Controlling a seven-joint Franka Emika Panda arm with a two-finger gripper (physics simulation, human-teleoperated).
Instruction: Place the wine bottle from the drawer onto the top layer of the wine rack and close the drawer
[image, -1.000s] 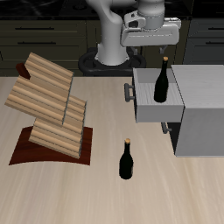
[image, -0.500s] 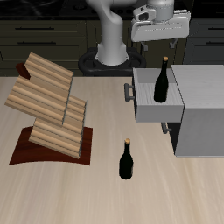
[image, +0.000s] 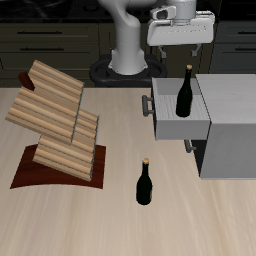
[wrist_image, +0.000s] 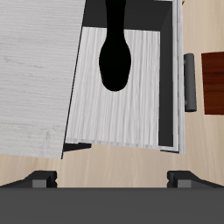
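Exterior view: end effector (image: 181, 45), fingers spread and empty, hovers behind the wine bottle (image: 185, 92) standing in the open drawer (image: 170, 124); descent and grasp likely come next.

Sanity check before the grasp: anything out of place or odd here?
Nothing spilled or damaged. One wine bottle stands upright in the open drawer; its twin stands loose on the table, away from the empty wine rack. Gripper hangs open behind the drawer.
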